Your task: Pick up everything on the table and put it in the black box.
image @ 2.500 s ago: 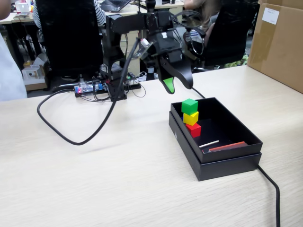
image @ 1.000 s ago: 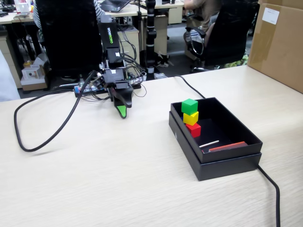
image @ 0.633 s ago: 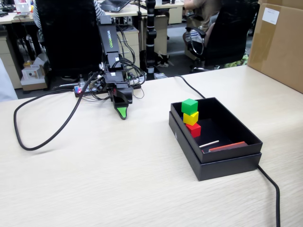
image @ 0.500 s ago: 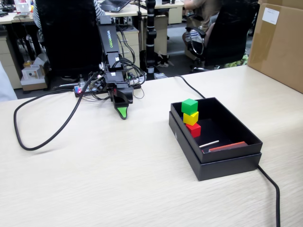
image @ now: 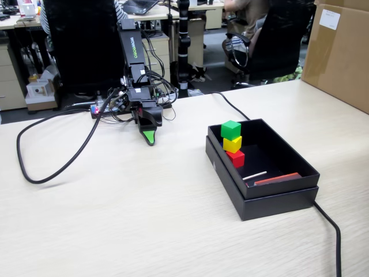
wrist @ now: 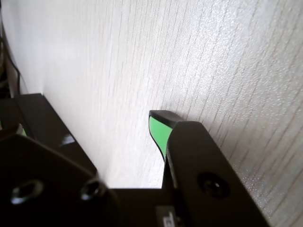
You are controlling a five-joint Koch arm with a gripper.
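Note:
The black box (image: 288, 186) stands on the right of the table in the fixed view. Against its far-left inner wall a green cube (image: 230, 128) sits on a yellow cube (image: 232, 143), which sits on a red cube (image: 236, 157). A thin white stick (image: 254, 175) and a flat red piece (image: 278, 179) lie on the box floor. My gripper (image: 149, 136) hangs tip-down on the tabletop, well left of the box. In the wrist view the gripper (wrist: 102, 116) is open and empty, with a green pad (wrist: 158, 132) on its right finger and bare table between the jaws.
A thick black cable (image: 55, 167) loops over the table left of the arm. Another cable (image: 328, 222) runs past the box to the front right. A cardboard carton (image: 340, 52) stands at the far right. Office chairs stand behind the table.

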